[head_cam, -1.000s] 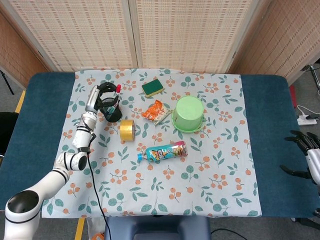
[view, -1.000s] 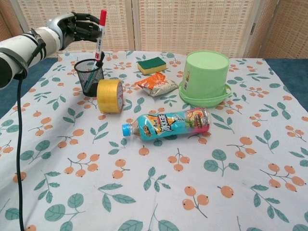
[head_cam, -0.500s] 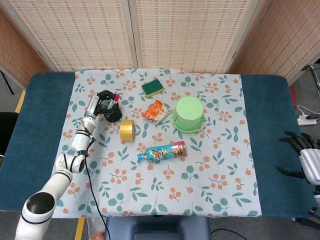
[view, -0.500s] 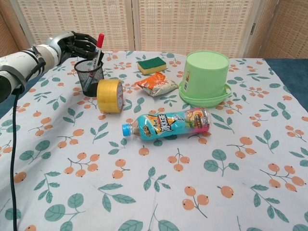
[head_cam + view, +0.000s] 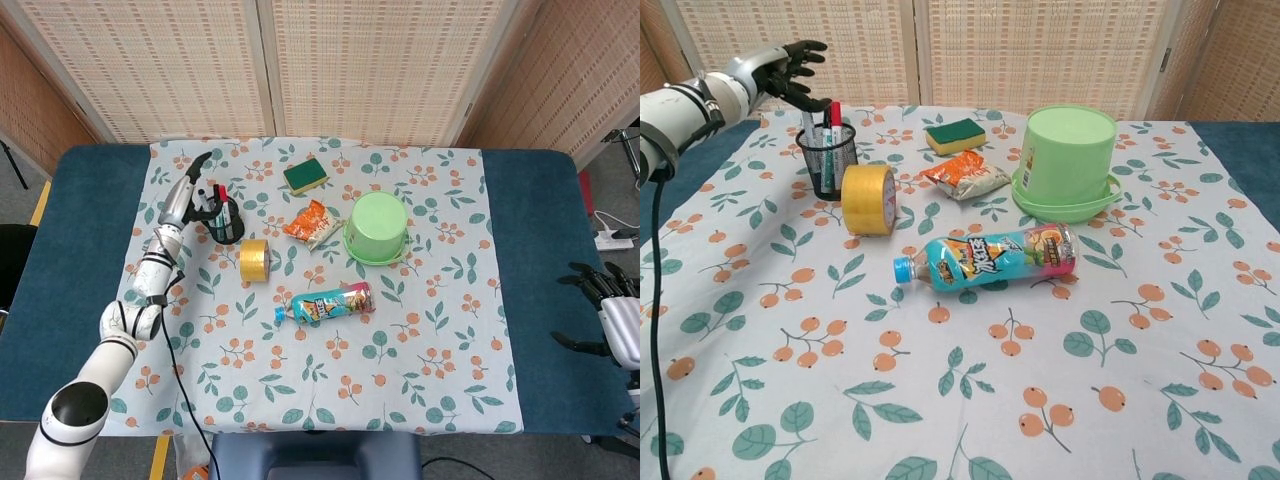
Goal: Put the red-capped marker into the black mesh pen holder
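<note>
Just right of the left hand (image 5: 780,70) sits the black mesh pen holder (image 5: 827,160), bare cloth on its far side. That hand has let go — fingers spread, lifted clear — and the red-capped marker (image 5: 833,115) now stands in the holder. Right hand (image 5: 612,300) hangs open off the table edge. Bottle (image 5: 985,258) label unreadable.

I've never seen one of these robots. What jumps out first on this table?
A bright green bucket stands upside down at the far right of the flowery cloth, with a colourful bottle lying on its side in front. At far left, the open left hand hovers above a black mesh pen holder with a red-capped marker inside.
</note>
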You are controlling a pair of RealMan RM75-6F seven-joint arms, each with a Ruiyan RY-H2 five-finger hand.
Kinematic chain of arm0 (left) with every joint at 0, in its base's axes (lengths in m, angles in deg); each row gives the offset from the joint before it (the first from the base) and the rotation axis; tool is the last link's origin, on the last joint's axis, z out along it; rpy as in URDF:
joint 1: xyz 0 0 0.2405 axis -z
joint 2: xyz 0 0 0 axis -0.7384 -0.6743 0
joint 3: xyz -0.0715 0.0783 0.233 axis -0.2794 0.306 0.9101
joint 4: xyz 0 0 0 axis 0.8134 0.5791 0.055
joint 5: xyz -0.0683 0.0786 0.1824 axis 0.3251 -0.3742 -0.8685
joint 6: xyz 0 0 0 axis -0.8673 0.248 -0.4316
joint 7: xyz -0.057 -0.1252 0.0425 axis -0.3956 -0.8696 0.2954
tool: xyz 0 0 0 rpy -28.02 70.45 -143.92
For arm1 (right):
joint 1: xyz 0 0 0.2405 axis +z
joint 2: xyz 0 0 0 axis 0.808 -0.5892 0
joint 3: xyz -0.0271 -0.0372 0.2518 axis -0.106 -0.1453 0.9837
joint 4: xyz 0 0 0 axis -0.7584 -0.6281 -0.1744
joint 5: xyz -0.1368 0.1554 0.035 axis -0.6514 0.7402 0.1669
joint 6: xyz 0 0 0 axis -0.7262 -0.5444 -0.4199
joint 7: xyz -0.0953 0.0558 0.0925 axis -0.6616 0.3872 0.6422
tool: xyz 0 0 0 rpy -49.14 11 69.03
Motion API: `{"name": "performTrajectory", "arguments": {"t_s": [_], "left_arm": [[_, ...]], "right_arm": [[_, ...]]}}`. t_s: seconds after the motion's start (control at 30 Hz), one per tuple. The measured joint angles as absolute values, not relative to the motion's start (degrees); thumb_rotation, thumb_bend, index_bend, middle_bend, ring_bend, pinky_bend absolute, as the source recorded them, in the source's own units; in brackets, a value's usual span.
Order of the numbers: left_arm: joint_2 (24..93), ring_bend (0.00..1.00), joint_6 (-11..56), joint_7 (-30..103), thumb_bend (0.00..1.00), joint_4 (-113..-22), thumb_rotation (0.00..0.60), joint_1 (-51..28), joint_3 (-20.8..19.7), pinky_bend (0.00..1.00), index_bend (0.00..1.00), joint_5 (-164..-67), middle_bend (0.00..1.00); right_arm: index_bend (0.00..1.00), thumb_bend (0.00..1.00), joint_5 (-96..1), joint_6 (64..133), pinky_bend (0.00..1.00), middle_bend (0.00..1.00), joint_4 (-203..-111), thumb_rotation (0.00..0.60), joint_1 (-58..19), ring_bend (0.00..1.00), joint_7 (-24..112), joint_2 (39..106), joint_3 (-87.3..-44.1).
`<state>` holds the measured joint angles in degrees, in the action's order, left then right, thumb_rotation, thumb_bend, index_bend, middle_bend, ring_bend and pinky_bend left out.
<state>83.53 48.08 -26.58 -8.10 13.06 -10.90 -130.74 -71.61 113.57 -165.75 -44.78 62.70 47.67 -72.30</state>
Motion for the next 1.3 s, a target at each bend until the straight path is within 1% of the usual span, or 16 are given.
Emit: {"name": "performTrajectory", "arguments": {"t_s": [0.1, 0.2, 0.3, 0.4, 0.5, 0.53, 0.6, 0.63, 0.73, 0.83, 0.9, 0.97, 1.17, 1.23, 1.3], "left_arm": [[81.89, 0.0, 43.91, -21.3, 0.37, -8.25, 0.6, 12.91, -10.94, 0.11, 0.03, -130.59, 0.0], [78.85, 0.02, 37.85, -14.35, 0.37, -9.97, 0.6, 11.68, -10.47, 0.13, 0.07, -131.02, 0.04], [74.21, 0.02, 30.57, -6.06, 0.37, -15.59, 0.6, 8.53, -9.68, 0.13, 0.12, -131.71, 0.07], [68.68, 0.03, 24.53, 2.52, 0.37, -25.99, 0.6, 3.86, -8.5, 0.13, 0.17, -132.22, 0.12], [62.56, 0.05, 19.36, 11.52, 0.37, -40.55, 0.6, -2.0, -6.39, 0.13, 0.19, -132.29, 0.14], [60.16, 0.05, 17.26, 16.03, 0.37, -47.04, 0.6, -4.73, -5.21, 0.13, 0.19, -132.24, 0.14], [56.82, 0.05, 13.87, 23.56, 0.37, -56.68, 0.6, -9.48, -3.0, 0.13, 0.2, -132.08, 0.14], [54.88, 0.05, 11.47, 28.78, 0.37, -62.52, 0.6, -13.17, -1.28, 0.13, 0.2, -131.9, 0.14], [52.16, 0.05, 6.33, 39.98, 0.37, -73.29, 0.6, -22.91, 2.19, 0.13, 0.22, -131.47, 0.15], [51.88, 0.05, 3.2, 45.82, 0.37, -78.33, 0.6, -29.19, 4.4, 0.13, 0.24, -131.15, 0.16], [52.24, 0.05, 1.73, 46.58, 0.37, -78.6, 0.6, -31.1, 5.52, 0.13, 0.26, -130.99, 0.16], [53.04, 0.05, 0.43, 45.32, 0.37, -76.34, 0.6, -33.1, 6.65, 0.13, 0.26, -130.81, 0.16], [56.58, 0.05, -1.31, 39.97, 0.37, -63.01, 0.6, -37.95, 8.69, 0.13, 0.26, -130.74, 0.16], [57.87, 0.05, -1.51, 38.74, 0.37, -60.37, 0.6, -39.15, 8.89, 0.13, 0.26, -131.29, 0.16], [58.3, 0.05, -1.48, 38.19, 0.37, -59.88, 0.6, -39.5, 8.78, 0.13, 0.26, -132.06, 0.16]], "right_arm": [[0.3, 0.0, -72.33, 113.99, 0.0, 0.14, -165.71, 0.6, -44.81, 0.19, 63.5, 47.6, -72.44], [0.3, 0.0, -72.81, 114.32, 0.0, 0.14, -165.61, 0.6, -44.88, 0.19, 64.82, 47.4, -72.6], [0.3, 0.0, -73.46, 114.76, 0.0, 0.14, -165.36, 0.6, -44.97, 0.19, 66.2, 47.23, -72.78], [0.29, 0.0, -74.6, 115.64, 0.0, 0.14, -165.3, 0.6, -45.07, 0.19, 66.55, 47.11, -73.03], [0.29, 0.0, -75.79, 116.99, 0.0, 0.14, -165.64, 0.6, -45.33, 0.19, 66.19, 46.99, -73.3], [0.29, 0.0, -76.16, 117.46, 0.0, 0.14, -165.8, 0.6, -45.43, 0.19, 65.86, 46.96, -73.38], [0.3, 0.0, -77.19, 118.49, 0.0, 0.14, -166.3, 0.6, -45.67, 0.19, 65.15, 46.89, -73.64], [0.3, 0.0, -77.63, 118.9, 0.0, 0.14, -166.53, 0.6, -45.77, 0.19, 64.83, 46.85, -73.76], [0.3, 0.0, -78.73, 119.93, 0.0, 0.14, -167.22, 0.6, -46.03, 0.19, 63.64, 46.81, -74.11], [0.3, 0.0, -79.25, 120.26, 0.0, 0.14, -167.75, 0.6, -46.13, 0.19, 62.46, 46.83, -74.34], [0.3, 0.0, -79.67, 120.4, 0.0, 0.14, -168.17, 0.6, -46.15, 0.19, 61.56, 46.88, -74.53], [0.3, 0.0, -80.11, 120.52, 0.0, 0.14, -168.52, 0.6, -46.14, 0.19, 60.75, 46.94, -74.69], [0.3, 0.0, -80.6, 120.77, 0.0, 0.14, -169.49, 0.6, -46.13, 0.19, 58.93, 47.09, -75.0], [0.3, 0.0, -80.52, 120.71, 0.0, 0.14, -169.69, 0.6, -46.13, 0.19, 58.66, 47.1, -75.04], [0.3, 0.0, -80.58, 120.73, 0.0, 0.14, -169.8, 0.6, -46.13, 0.19, 58.27, 47.1, -75.09]]}}
